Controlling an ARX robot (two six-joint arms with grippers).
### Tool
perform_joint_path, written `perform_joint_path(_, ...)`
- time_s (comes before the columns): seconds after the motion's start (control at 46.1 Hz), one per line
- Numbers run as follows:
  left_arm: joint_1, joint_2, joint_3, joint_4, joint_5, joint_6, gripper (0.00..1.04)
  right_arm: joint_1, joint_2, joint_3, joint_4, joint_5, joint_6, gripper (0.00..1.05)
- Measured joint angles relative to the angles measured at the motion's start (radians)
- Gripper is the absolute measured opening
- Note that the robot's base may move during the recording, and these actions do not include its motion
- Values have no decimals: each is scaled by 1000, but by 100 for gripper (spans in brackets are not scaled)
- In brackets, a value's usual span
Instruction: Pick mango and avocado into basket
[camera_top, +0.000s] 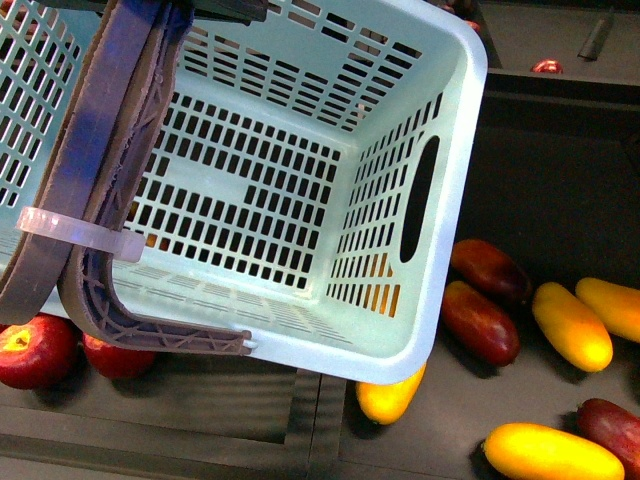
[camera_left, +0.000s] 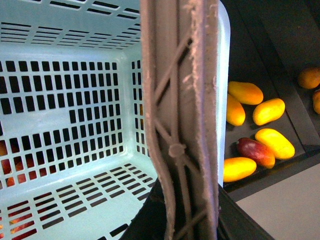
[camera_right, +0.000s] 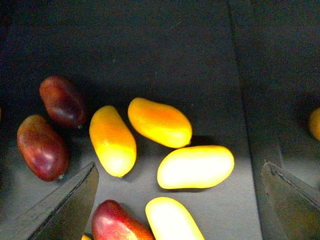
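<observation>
Where the basket is: hard up against the front camera, the teal basket (camera_top: 462, 150) fills the upper left of the front view. It is tilted, with its slotted floor and walls on show and red and orange fruit colours glinting through the slots.
Handles: the two brown handles (camera_top: 110, 130) are folded together across the basket's left part, cinched by a white zip tie (camera_top: 75, 232).
Left gripper: the left gripper (camera_left: 187, 222) has the basket by those handles. Dark jaw parts press in on either side of the brown strip, closed on it.
Right gripper: the right gripper (camera_right: 179, 167) hangs above the fruit. Its fingers (camera_right: 65, 205) are spread wide, with nothing held and nothing touched.
Yellow mangoes: four yellow mangoes (camera_right: 196, 166) lie clustered on the dark surface (camera_right: 165, 50) beneath the right gripper, the palest one in line with the gap between the fingers. In the front view they lie to the right of the basket, and one more pokes out from under its near corner.
Dark red mangoes: two dark red mangoes (camera_top: 480, 320) lie side by side just beside the basket's right wall, between it and the yellow ones. A third sits at the lower right corner.
Red apples: two red apples (camera_top: 35, 350) sit low on the left, partly tucked under the basket's edge.
Round orange fruit: two round orange fruits sit apart from the mango cluster, at the edge of the left wrist view.
</observation>
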Motion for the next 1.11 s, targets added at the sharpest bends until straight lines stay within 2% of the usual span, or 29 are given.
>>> perform_joint_path(0.13,1,0,0,0,-3,0,7,39,197,37,114,-14,-44,97)
perform_joint_path(0.542,2,0,0,0,-10,0,7,181,618,208,241,-25,-58,97)
perform_joint_path(0.78,2,0,0,0,-8,0,7,249,791,340,252,-11,-27,97)
perform_joint_path(1.106,2,0,0,0,-12,0,7,290,892,455,246,11,-28,97)
